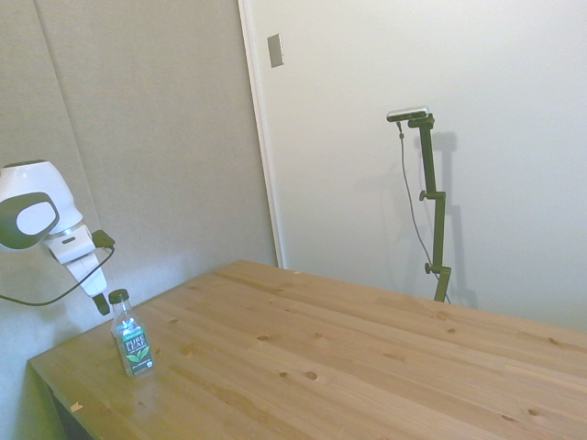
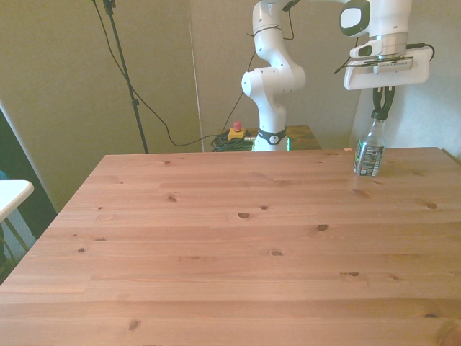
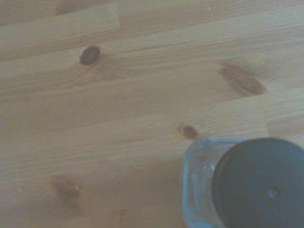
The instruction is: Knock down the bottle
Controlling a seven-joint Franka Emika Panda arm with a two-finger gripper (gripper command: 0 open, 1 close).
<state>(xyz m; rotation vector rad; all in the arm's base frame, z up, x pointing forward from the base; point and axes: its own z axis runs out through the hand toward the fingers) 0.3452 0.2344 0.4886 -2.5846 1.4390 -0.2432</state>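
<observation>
While the arm reaches in at the side view's left edge, the gripper (image 1: 101, 303) hangs just above and beside the bottle (image 1: 134, 341), its dark fingers close to the black cap (image 1: 118, 297). Whether the fingers are apart or together, I cannot tell: they are small and dark in both wide views. The bottle stands upright on the table (image 1: 348, 357), near the corner at the side view's lower left, green label facing the camera. To the right of it the wood runs bare to the far edge.

From the front, the table (image 2: 216, 245) fills the lower part; the bottle (image 2: 369, 150) stands at the front view's right, close to the far edge, upright, not knocked down. The gripper (image 2: 381, 107) sits directly over its cap, touching or nearly so; contact is unclear.

Seen from the wrist, the wood shows knots, and the cap (image 3: 261, 183) shows from above, with the clear shoulder of the bottle (image 3: 199, 175) beside it, slightly blurred.
</observation>
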